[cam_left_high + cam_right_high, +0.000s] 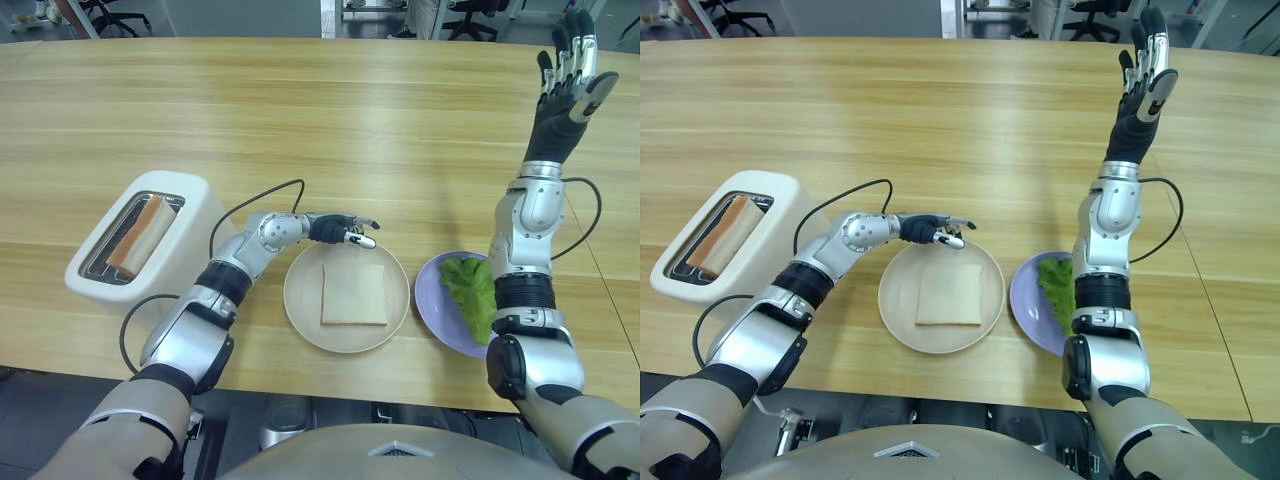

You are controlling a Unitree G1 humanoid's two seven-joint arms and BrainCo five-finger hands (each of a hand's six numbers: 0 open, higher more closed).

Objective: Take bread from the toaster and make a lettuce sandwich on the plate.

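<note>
A white toaster [140, 235] stands at the left with one slice of bread [140, 235] in its slot. A second slice [354, 294] lies flat on the beige plate [300, 305] in the middle. Green lettuce [473, 295] lies on a purple plate [432, 300] to the right. My left hand [340, 228] hovers just above the beige plate's far-left rim, fingers extended, holding nothing. My right hand [567, 70] is raised high over the far right of the table, fingers spread and empty.
A black cable [262, 195] loops from my left forearm to the wrist. Office chairs stand beyond the table's far edge.
</note>
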